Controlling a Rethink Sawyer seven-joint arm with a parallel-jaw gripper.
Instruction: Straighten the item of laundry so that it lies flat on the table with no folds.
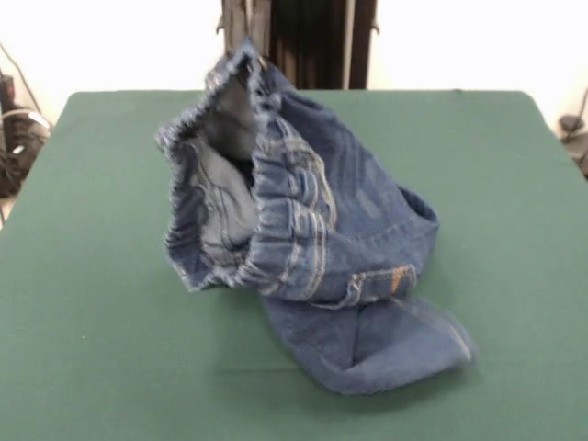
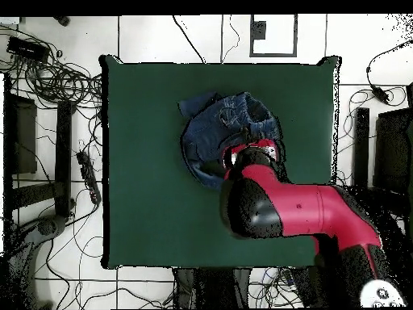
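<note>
Jeans (image 1: 312,248) bunched mid-table (image 1: 101,331), waistband lifted high and gaping open, one leg folded flat beneath. Arm (image 2: 298,206) overhead, covering the gripper; pinching the raised waistband edge.

There are 2 cameras. The front view sits low across the desk (image 1: 92,349) from the robot, close in, looking over the green top toward the dark pedestal (image 1: 303,41) at the far edge; the desk's near edge is cut off. The overhead view hangs high above, looking straight down, taking in the whole desk (image 2: 145,161), the red arm (image 2: 298,210) entering from the bottom, and the surrounding tiled floor (image 2: 73,282) with cables. Both views share the desk top and the jeans (image 1: 331,248) (image 2: 218,133).
</note>
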